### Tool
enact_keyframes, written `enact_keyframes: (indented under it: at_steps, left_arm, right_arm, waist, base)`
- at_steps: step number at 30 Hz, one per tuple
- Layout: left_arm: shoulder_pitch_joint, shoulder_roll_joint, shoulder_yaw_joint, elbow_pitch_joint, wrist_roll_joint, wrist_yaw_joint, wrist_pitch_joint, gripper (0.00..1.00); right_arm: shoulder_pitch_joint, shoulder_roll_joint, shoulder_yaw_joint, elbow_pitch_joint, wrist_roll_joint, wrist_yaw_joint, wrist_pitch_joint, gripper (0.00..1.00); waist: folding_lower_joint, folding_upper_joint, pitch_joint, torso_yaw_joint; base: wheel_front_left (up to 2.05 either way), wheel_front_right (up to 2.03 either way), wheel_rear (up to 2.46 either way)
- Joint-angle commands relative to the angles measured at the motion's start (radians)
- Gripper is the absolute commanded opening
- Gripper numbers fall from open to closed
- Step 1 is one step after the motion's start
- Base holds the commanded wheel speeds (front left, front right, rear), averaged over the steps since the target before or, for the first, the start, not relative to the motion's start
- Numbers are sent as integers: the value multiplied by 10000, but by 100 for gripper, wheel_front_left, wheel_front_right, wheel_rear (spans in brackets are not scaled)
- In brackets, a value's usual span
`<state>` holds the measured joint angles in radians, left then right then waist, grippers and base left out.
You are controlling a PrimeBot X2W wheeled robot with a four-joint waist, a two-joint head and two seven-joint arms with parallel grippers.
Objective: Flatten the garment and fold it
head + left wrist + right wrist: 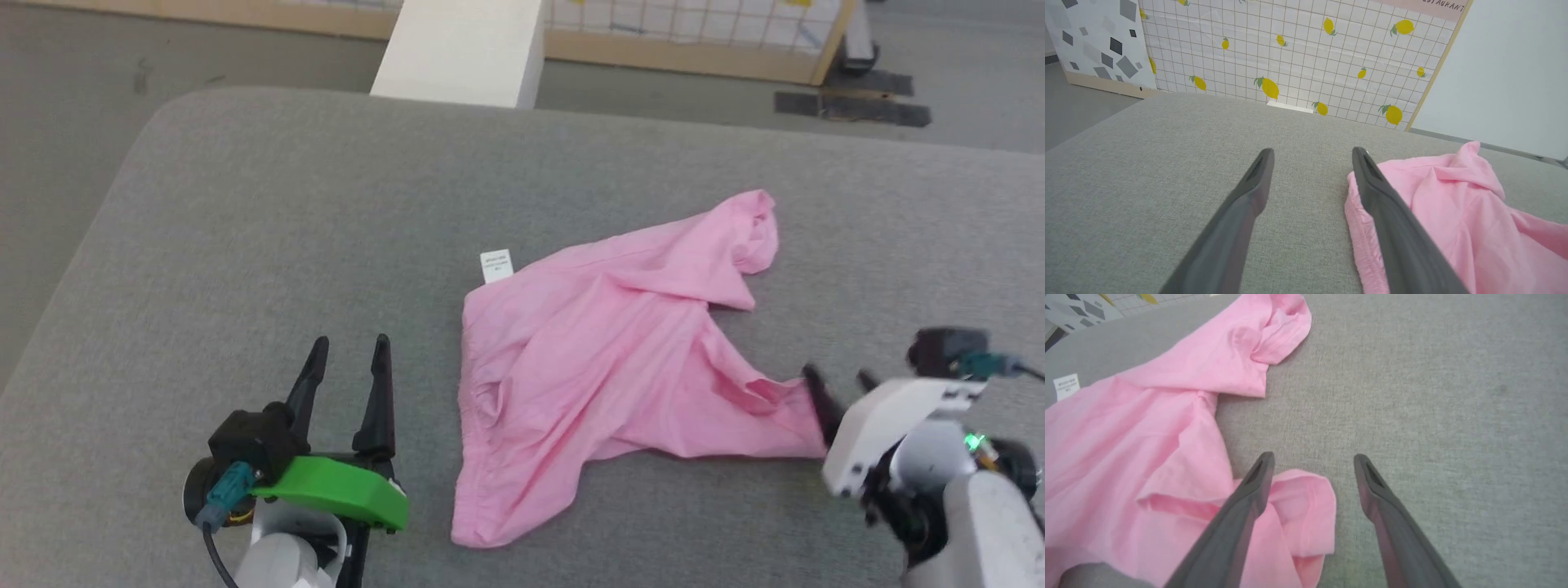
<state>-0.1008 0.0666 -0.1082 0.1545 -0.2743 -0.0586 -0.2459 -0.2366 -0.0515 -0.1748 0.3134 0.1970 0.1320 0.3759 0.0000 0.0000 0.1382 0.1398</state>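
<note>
The thin, soft, light-pink shorts-like garment lies crumpled in the middle of your wide grey cloth-covered desk. One leg is bunched up at the far side. The other leg points toward your right arm. A small white label tag pokes out at its far left corner.

Your right end effector is open. Its fingers are still above the near leg's hem, and one finger is over the pink cloth. It is not pinching anything yet.

Your left end effector is open too. It holds nothing and sits just beside the garment's gathered edge.

I think you are at the flattening step, and no fold has begun. Next, you could close the right fingers on that hem. Then pull it gently outward so the wrinkles go away. The left one may need to hold the gathered edge down.
</note>
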Motion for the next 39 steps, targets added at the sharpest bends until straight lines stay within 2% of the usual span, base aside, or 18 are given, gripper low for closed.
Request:
enact_keyframes:
  at_steps: [1,7,12,13,15,19,22,23,26,28,32,33,34,39]
  left_arm:
    - [113,24,-2,-38,-80,89,57,100]
    - [174,34,-14,-169,-180,168,148,100]
    - [91,46,-44,-195,-233,194,185,100]
    - [71,46,-49,-190,-243,198,186,100]
    - [40,51,-51,-167,-263,211,184,100]
    - [65,90,-15,-121,-309,253,171,100]
    - [125,141,11,-77,-345,277,177,100]
    - [186,168,15,-81,-374,306,204,100]
    - [215,171,-31,-108,-394,327,258,100]
    - [227,173,-52,-121,-417,339,290,100]
    - [248,187,-102,-71,-489,323,407,100]
    - [249,189,-110,-59,-510,321,442,100]
    - [247,197,-118,-48,-529,320,475,100]
    - [145,190,-122,-35,-709,332,698,100]
  right_arm:
    - [222,10,234,-253,106,-13,390,100]
    - [506,11,799,-828,-591,-13,2285,100]
    - [111,11,1343,-269,-1249,-13,3346,98]
    - [41,12,1387,-153,-1212,-13,3444,42]
    - [-81,12,1467,22,-1170,-13,3471,0]
    - [-10,12,1186,-193,-748,-13,3311,0]
    - [510,-15,626,-1048,-453,-13,3286,0]
    - [1425,-15,-11,-2183,-200,-13,3695,0]
    - [2649,-6,-841,-3313,2,-13,4320,0]
    - [3325,3,-1309,-3756,202,-13,4740,0]
    - [4101,9,-1670,-3845,892,-13,5185,0]
    - [4112,9,-1691,-3841,989,-13,5063,17]
    - [4054,9,-1730,-3826,1129,-13,4817,100]
    - [3189,11,-2483,-3754,1734,-13,2984,100]
  waist:
    - [0,0,-229,-222]
    - [0,0,-64,-208]
    - [0,0,129,-194]
    - [0,0,152,-194]
    - [0,0,169,-210]
    - [0,0,98,-332]
    - [0,0,-57,-489]
    - [0,0,-190,-655]
    - [0,0,-287,-793]
    - [0,0,-316,-873]
    - [0,0,-343,-998]
    - [0,0,-337,-1018]
    - [0,0,-334,-1043]
    - [0,0,-335,-1097]
  base:
    - [0,0,0]
    - [0,0,0]
    - [0,0,0]
    - [0,0,0]
    - [0,0,0]
    - [0,0,0]
    - [0,0,0]
    - [0,0,0]
    - [0,0,0]
    - [0,0,0]
    - [0,0,0]
    - [0,0,0]
    - [0,0,0]
    - [0,0,0]
